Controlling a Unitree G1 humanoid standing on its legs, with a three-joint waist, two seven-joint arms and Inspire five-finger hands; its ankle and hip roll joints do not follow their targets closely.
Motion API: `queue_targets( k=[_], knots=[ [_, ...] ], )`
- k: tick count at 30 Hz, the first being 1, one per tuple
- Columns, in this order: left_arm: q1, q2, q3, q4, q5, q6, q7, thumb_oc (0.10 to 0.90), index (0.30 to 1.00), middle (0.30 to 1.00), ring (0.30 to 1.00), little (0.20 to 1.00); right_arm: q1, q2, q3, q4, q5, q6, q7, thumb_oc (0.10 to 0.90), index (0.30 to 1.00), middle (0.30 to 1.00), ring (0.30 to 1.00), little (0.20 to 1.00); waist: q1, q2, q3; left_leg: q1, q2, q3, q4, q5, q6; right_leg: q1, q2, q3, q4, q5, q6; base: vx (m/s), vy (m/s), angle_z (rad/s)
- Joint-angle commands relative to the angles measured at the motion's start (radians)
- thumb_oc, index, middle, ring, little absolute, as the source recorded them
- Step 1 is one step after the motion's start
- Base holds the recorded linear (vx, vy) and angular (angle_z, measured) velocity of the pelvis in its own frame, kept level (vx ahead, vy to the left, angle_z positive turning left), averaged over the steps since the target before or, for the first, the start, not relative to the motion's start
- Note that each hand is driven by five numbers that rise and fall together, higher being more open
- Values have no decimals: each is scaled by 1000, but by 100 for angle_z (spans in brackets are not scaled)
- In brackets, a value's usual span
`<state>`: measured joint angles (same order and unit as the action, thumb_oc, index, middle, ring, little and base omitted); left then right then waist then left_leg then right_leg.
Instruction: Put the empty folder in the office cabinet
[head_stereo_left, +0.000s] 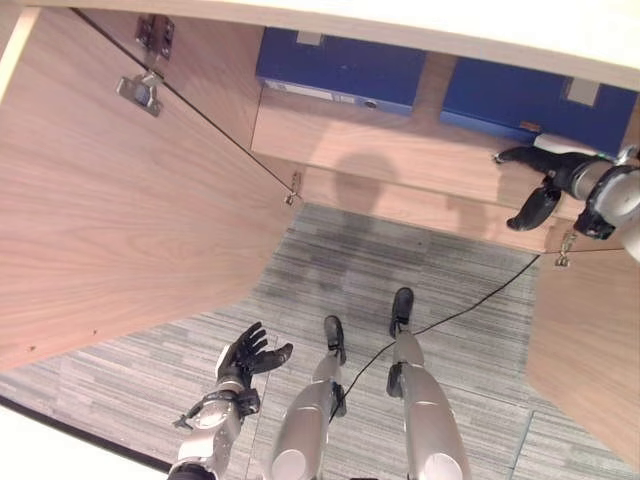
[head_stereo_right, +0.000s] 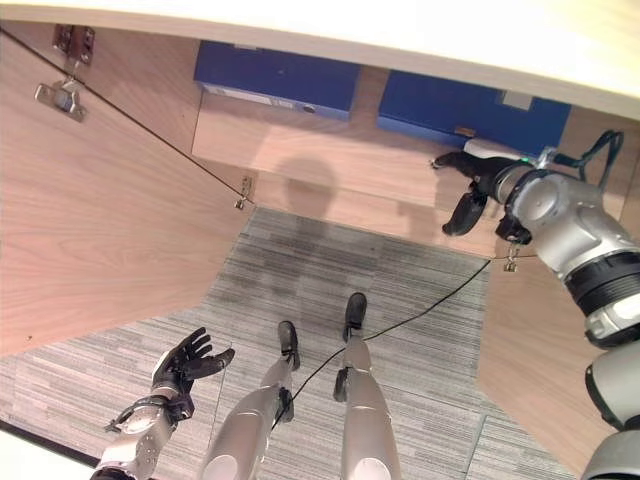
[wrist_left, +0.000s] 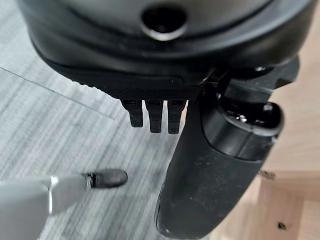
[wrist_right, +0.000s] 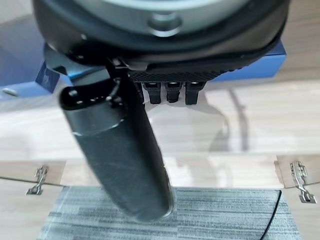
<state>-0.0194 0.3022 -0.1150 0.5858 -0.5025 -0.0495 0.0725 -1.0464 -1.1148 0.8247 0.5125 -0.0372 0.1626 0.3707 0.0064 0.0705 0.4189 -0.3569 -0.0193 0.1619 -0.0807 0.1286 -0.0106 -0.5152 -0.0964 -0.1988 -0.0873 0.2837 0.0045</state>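
Observation:
Two blue folders lie flat on the cabinet's wooden shelf (head_stereo_left: 390, 150), one to the left (head_stereo_left: 340, 68) and one to the right (head_stereo_left: 535, 100). My right hand (head_stereo_left: 548, 178) hovers at the shelf just in front of the right folder's near edge, fingers straight and thumb hanging down, holding nothing. In the right wrist view the thumb (wrist_right: 120, 150) stands out over the shelf, with a blue folder (wrist_right: 20, 70) past it. My left hand (head_stereo_left: 250, 352) hangs low over the carpet with fingers spread and empty; the left wrist view shows its thumb (wrist_left: 210, 175).
The cabinet's left door (head_stereo_left: 110, 220) stands wide open, reaching far toward me. The right door (head_stereo_left: 590, 340) is open too, close under my right arm. A pale top panel (head_stereo_left: 450, 25) overhangs the shelf. Striped grey carpet (head_stereo_left: 380, 260) lies between the doors.

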Motion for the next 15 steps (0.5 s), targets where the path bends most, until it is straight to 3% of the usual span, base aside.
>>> queue_targets(
  k=[1, 3, 8, 9, 10, 11, 12, 13, 15],
  knots=[
    [39, 96, 47, -27, 50, -28, 6, 800, 900, 900, 900, 900, 138, 62, 229, -72, 73, -41, 256, 800, 900, 900, 900, 900, 30, 17, 25, -16, 14, -65, -7, -46, -48, 61, -5, 3, 44, -177, 73, 0, 0, 0],
    [32, 99, 54, -25, 53, -25, 3, 800, 900, 900, 900, 900, 142, 56, 257, -135, 68, -46, 282, 800, 900, 900, 900, 900, 33, 13, 24, 4, 16, -61, -7, -48, -50, 76, -4, 7, 45, -183, 73, -12, -12, -2],
    [5, 128, 74, -10, 83, 2, -1, 800, 900, 900, 900, 900, 125, 72, 309, -249, -12, -59, 325, 800, 900, 900, 900, 900, 38, -27, 47, -37, 26, -58, 192, -115, -58, 134, -19, 11, 70, -202, 59, -73, -43, 2],
    [9, 139, 80, -2, 90, 10, 0, 800, 900, 900, 900, 900, 106, 92, 319, -258, -28, -55, 325, 800, 900, 900, 900, 900, 47, -43, 56, -56, 21, -102, 256, -138, -56, 140, -15, 28, 78, -203, 52, -80, 10, 1],
    [9, 139, 80, -2, 90, 10, 0, 800, 900, 900, 900, 900, 106, 93, 320, -258, -28, -55, 325, 800, 900, 900, 900, 900, 47, -43, 57, -57, 22, -102, 259, -140, -56, 140, -15, 28, 79, -204, 52, -122, 22, -8],
    [13, 145, 88, 11, 81, 10, 7, 800, 900, 900, 900, 900, 94, 109, 304, -268, -19, -54, 305, 800, 900, 900, 900, 900, 57, -65, 58, -64, -4, -192, 314, -161, -62, 142, -8, 48, 89, -205, 49, -67, 12, -16],
    [13, 145, 88, 11, 81, 10, 7, 800, 900, 900, 900, 900, 95, 109, 303, -268, -19, -53, 305, 800, 900, 900, 900, 900, 56, -65, 58, -65, -4, -193, 317, -162, -62, 143, -7, 48, 89, -206, 49, -109, 51, -40],
    [11, 135, 89, 43, 61, 8, 16, 800, 900, 900, 900, 900, 107, 146, 247, -236, 1, -59, 232, 800, 900, 900, 900, 900, 56, -86, 50, -45, -13, -260, 340, -201, -59, 148, 3, 72, 102, -205, 52, -51, 43, -47],
    [5, 129, 93, 84, 42, 9, 22, 800, 900, 900, 900, 900, 122, 167, 201, -216, 18, -65, 188, 800, 900, 900, 900, 900, 52, -98, 45, -22, -12, -278, 333, -219, -53, 150, 8, 86, 109, -201, 55, -54, 61, -42]
  ],
)
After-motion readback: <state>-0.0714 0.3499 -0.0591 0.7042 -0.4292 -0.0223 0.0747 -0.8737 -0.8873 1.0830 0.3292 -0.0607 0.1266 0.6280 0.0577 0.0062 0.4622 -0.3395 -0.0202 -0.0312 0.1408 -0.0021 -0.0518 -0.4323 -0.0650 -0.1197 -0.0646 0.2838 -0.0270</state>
